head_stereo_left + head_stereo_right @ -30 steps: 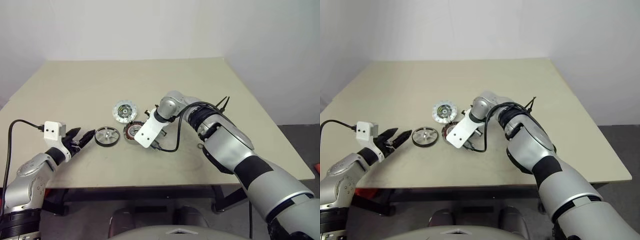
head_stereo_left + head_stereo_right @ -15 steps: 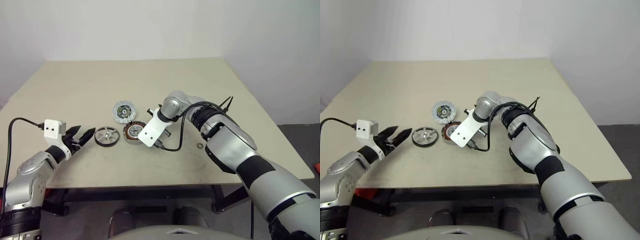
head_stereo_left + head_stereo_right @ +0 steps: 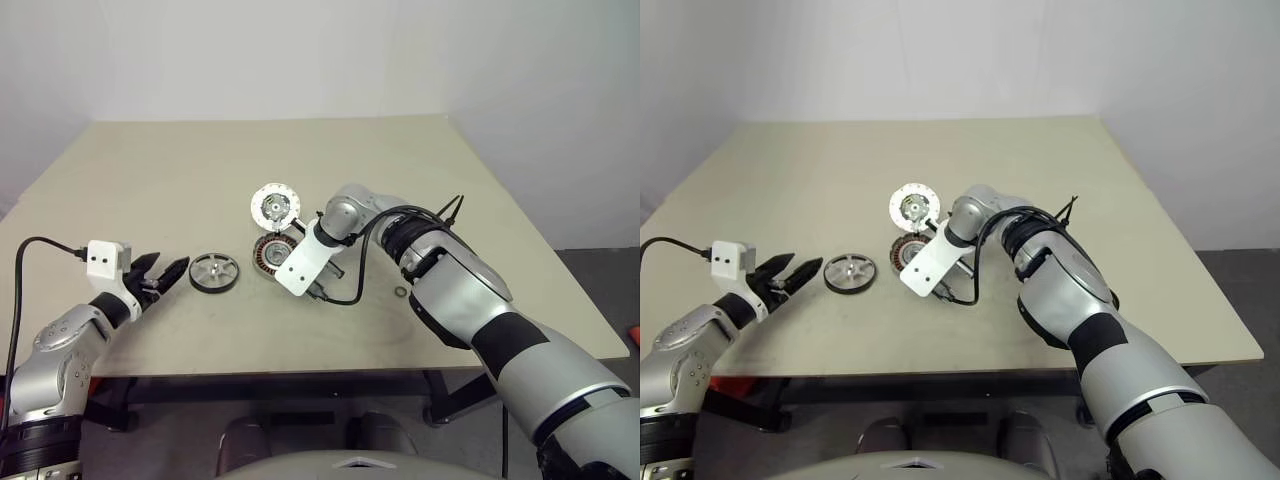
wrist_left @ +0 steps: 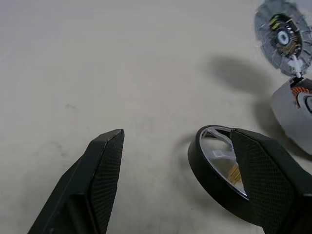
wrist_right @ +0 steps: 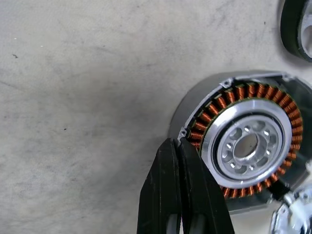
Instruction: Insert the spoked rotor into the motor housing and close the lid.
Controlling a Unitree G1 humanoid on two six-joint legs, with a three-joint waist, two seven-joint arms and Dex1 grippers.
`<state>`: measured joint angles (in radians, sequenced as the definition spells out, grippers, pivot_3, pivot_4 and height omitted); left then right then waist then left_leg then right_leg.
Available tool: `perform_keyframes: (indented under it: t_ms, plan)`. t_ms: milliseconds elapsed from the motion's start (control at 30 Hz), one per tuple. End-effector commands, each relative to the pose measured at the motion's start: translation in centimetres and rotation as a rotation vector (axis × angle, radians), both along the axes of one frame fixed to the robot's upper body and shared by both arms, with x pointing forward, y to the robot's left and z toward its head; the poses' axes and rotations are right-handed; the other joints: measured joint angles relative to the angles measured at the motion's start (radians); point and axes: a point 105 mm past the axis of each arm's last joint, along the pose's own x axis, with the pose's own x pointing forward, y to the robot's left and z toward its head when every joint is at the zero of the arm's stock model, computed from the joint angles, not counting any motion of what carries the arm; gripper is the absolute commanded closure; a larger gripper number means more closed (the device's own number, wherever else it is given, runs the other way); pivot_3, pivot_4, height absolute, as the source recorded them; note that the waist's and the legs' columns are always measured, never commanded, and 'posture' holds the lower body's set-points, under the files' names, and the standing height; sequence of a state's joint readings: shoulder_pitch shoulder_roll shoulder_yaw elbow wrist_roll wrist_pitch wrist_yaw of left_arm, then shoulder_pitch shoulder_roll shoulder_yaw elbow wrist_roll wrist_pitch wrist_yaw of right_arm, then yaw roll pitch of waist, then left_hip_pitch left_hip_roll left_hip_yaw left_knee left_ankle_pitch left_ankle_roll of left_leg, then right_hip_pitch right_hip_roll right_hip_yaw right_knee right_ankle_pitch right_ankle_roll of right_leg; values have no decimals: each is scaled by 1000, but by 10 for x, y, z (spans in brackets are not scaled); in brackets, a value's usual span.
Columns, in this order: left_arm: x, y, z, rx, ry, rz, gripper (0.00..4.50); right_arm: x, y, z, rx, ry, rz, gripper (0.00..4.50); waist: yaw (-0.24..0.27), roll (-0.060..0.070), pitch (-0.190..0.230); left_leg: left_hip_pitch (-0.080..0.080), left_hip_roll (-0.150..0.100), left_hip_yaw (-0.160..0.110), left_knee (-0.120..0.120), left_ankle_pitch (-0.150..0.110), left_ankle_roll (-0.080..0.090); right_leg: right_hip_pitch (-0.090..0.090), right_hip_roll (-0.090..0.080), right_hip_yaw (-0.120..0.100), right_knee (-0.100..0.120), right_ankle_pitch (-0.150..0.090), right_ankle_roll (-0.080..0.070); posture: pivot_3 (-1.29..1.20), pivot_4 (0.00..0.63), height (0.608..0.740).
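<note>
I see the motor housing (image 5: pixel 243 146) on the bench (image 3: pixel 150 170), partly hidden behind my right gripper (image 5: pixel 178 146), fingers pressed together at its rim. The lid (image 3: pixel 275 206) sits tilted beyond. The spoked rotor (image 3: pixel 213 272) lies by my spread left gripper (image 4: pixel 175 151).

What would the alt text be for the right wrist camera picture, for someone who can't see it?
Two black fingers of the right gripper, pressed shut, point at the rim of the motor housing, a round part with copper windings around a silver centre, lying on a beige table.
</note>
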<state>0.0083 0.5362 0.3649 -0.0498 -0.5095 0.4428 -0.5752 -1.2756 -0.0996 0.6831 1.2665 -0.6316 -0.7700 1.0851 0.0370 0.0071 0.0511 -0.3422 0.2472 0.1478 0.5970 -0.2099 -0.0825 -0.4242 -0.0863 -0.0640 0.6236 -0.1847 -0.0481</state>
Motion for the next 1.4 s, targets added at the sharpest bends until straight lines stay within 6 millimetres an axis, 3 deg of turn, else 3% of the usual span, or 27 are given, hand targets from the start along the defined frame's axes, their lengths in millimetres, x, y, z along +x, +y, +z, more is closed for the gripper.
perform_keyframes:
  t_ms: [33, 200, 667, 1067, 1200, 1400]
  plan:
    - [3, 5, 13, 21, -54, 14, 813, 3, 3, 4, 13, -20, -11, 4466, 0, 0, 0, 0, 0, 0, 0, 0, 0, 0, 0, 0, 0, 0, 0, 0, 0, 740]
    - [3, 4, 12, 21, -52, 15, 813, 1, 5, 7, 67, 62, -76, 4466, -1, 0, 0, 0, 0, 0, 0, 0, 0, 0, 0, 0, 0, 0, 0, 0, 0, 740]
    - [4, 0, 7, 14, -43, 14, 813, -3, -29, 21, -33, 96, 17, 4466, 5, 0, 0, -3, 0, 0, 0, -1, 2, -1, 0, -1, -1, -1, -1, 0, 0, 740]
    - [6, -1, 5, 14, -38, 7, 813, 0, -48, 17, -70, 71, 15, 4466, 4, 0, 0, -3, 0, 0, 1, -1, 2, -1, 0, -1, -1, -1, -1, 0, 0, 740]
    - [5, 0, 5, 16, -37, 9, 813, -3, -63, 12, -107, 82, 31, 4466, 7, 0, 0, -3, 0, 0, 1, -1, 2, -1, 0, -1, -1, -1, -1, 0, 0, 740]
    - [5, 2, 5, 19, -34, 9, 813, -12, -68, 8, -119, 100, 84, 4466, 5, 0, 0, -3, 0, 0, 1, -1, 2, -1, 0, -1, -1, -1, -1, 0, 0, 740]
